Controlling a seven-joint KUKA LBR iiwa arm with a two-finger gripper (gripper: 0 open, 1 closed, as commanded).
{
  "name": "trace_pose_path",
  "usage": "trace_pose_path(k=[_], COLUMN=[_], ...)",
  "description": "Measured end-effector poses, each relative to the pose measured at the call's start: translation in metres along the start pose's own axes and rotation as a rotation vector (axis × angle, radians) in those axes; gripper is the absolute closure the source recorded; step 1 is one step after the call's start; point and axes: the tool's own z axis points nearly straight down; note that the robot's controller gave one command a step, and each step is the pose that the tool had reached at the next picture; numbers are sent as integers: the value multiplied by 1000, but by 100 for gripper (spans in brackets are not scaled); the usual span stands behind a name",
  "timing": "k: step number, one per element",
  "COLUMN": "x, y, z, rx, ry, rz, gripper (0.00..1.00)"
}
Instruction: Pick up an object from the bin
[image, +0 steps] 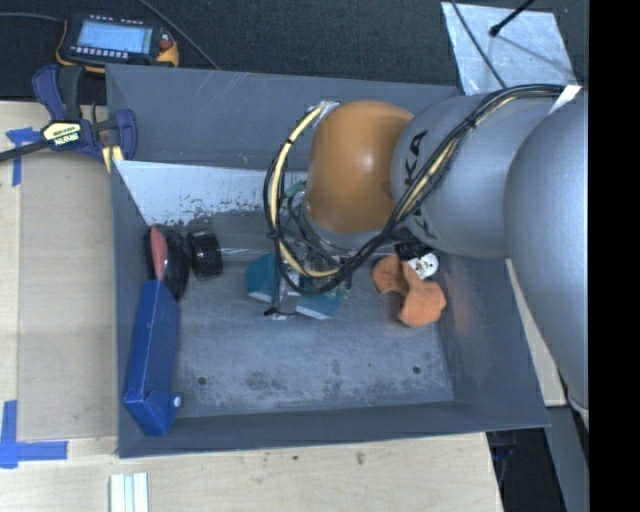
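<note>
The grasp itself was judged to be the step in hand. The fingers (283, 306) were seen down at the floor of the grey bin (330, 375), close to its middle, under the arm's orange wrist cover (350, 165). Whether they were apart or together could not be told, as the wrist and its cables hid them.

A teal blocky object (263, 278) lay right against them, with one part at their 10 o'clock and another at their 4 o'clock. It was therefore judged the likeliest thing to be picked, though no grip on it could be confirmed. A firm closing on it was called for next, then a straight lift clear of the walls.

A lumpy orange object (412, 298), perhaps a soft toy, lay near at 3 o'clock. A black round thing (205, 255) was placed further off at 10 o'clock, with a red-pink piece (157, 250) beyond it. Furthest away, at 8 o'clock, a long blue box (150, 360) was propped along the left wall.
</note>
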Motion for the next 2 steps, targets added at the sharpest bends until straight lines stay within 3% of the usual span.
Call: trace_pose_path(k=[1, 2], x=[21, -11], y=[-13, -1], z=[-29, -94], rx=[5, 3], ry=[20, 9], rz=[-15, -23], gripper=[100, 100])
